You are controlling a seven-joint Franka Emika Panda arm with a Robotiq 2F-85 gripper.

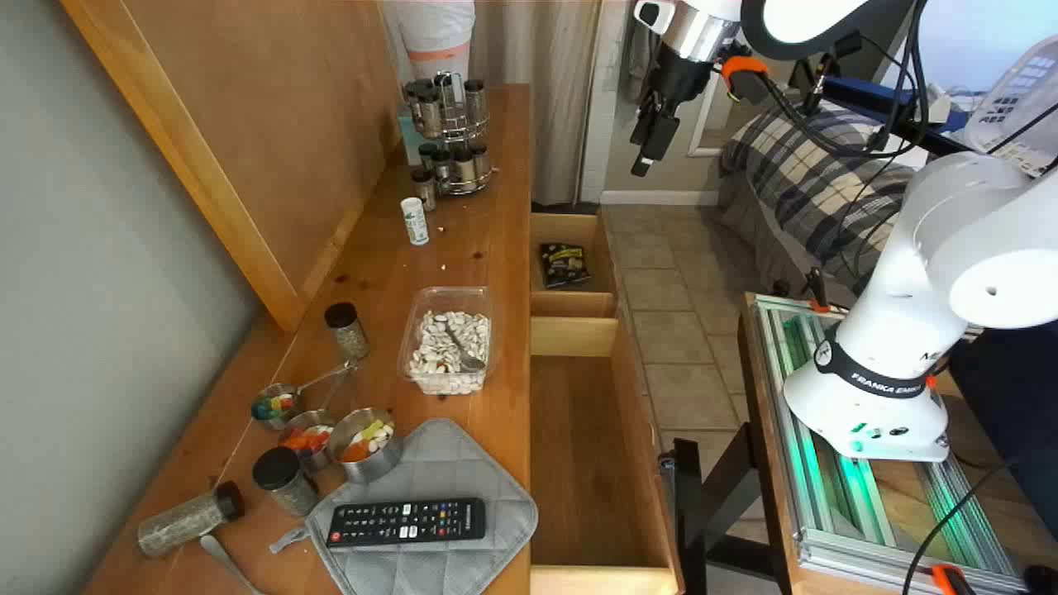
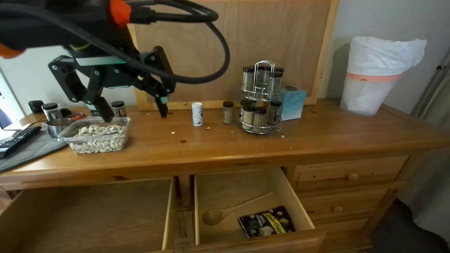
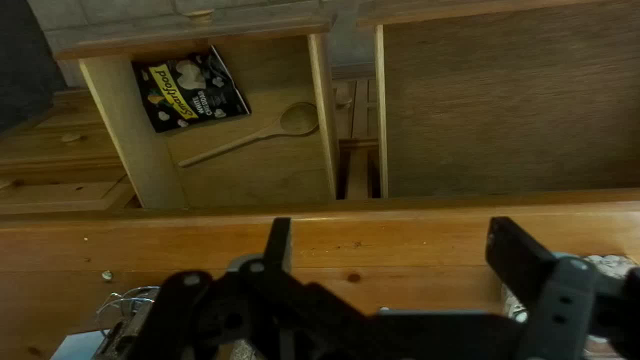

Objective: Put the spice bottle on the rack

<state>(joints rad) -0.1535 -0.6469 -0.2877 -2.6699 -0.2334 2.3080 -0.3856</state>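
The rack (image 2: 258,130) is a two-tier shiny wire stand with several dark-capped jars on both tiers; it shows in both exterior views (image 1: 464,190) and partly in the wrist view (image 3: 131,297). A single dark-capped spice bottle (image 2: 227,113) stands upright on the counter beside the rack, also seen in an exterior view (image 1: 424,190). Other spice bottles stand (image 1: 347,330) (image 1: 287,481) or lie (image 1: 188,521) at the counter's opposite end. Which one is meant cannot be told. My gripper (image 2: 134,111) is open and empty, raised above the counter, with bare wood between its fingers in the wrist view (image 3: 390,227).
A white bottle (image 2: 197,114) stands near the single jar. A clear tub of white beans (image 1: 450,351), metal cups (image 1: 374,463), a grey mat (image 1: 488,512) and a remote (image 1: 405,522) are on the counter. A blue box (image 2: 294,103) stands behind the rack. Two drawers (image 2: 232,207) (image 1: 591,463) are open.
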